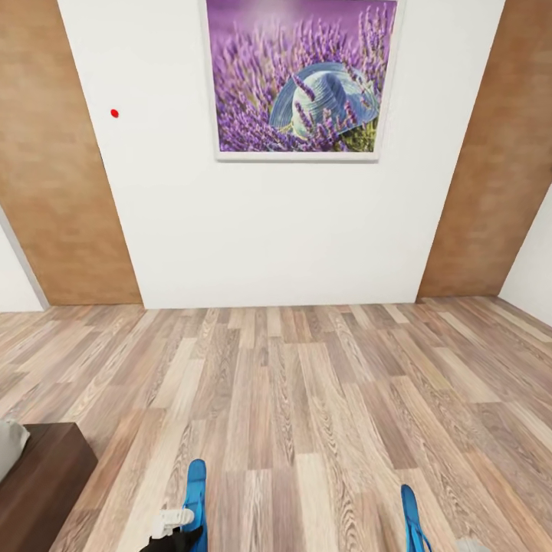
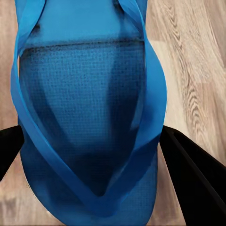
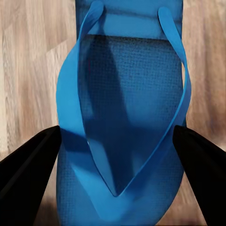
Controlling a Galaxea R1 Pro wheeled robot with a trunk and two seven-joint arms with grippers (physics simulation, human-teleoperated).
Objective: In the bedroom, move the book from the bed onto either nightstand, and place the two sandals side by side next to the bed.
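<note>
Two bright blue sandals (image 2: 89, 117) (image 3: 127, 122), thin straps

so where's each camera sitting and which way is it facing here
Head view: on the robot's head, facing a white wall with a lavender picture; left gripper shows low.
Left wrist view: on the left arm, looking along dark fingers at a blue sandal.
Right wrist view: same, fingers flanking the other sandal.
Shared: both sandals appear in the head view.

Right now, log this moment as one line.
left gripper: astride left sandal | right gripper: astride right sandal | sandals apart | held above floor
</note>
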